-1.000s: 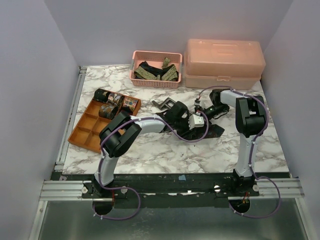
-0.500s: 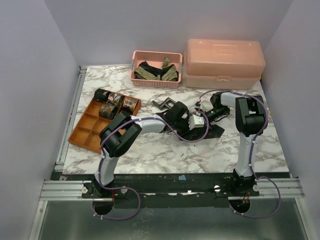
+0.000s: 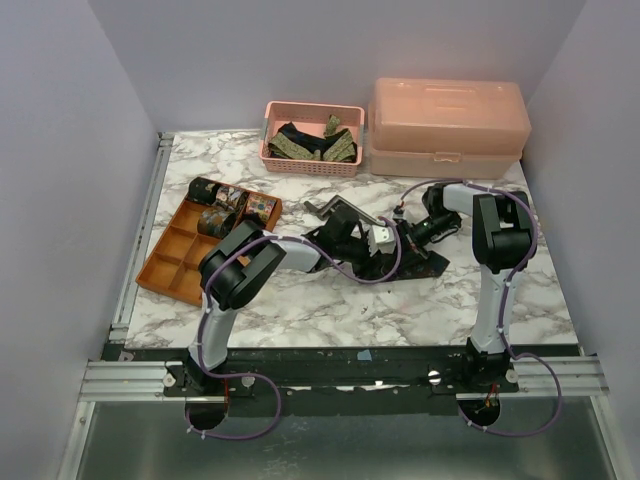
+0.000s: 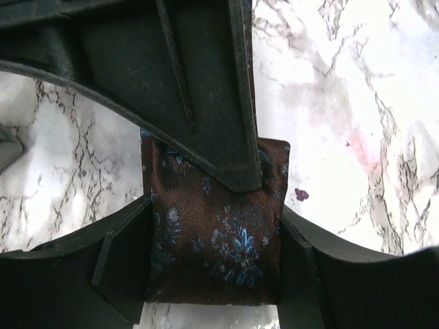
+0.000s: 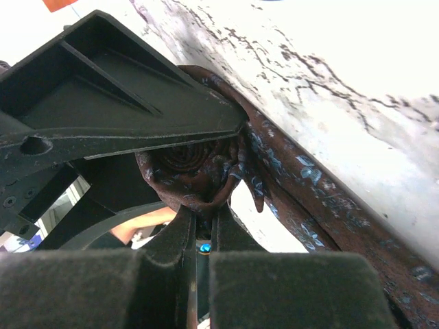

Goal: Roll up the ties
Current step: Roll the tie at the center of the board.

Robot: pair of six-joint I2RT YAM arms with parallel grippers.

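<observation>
Little drift since a second ago: my left claw [image 4: 214, 229] and right claw [image 5: 204, 218] both sit near mid-frame in the top view. Left claw is closing on the tie [image 4: 219, 253], a brown satin coil with blue flowers, from both flanks. Right claw, nearly closed, pinches its spiral end. Loose strip trails lower right over the marbled table [image 5: 329, 82].

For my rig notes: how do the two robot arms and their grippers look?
The left arm and right arm have white tubular links and bulky black joints. Purple cables loop from the bases. The fingers are black ribbed plastic.
</observation>
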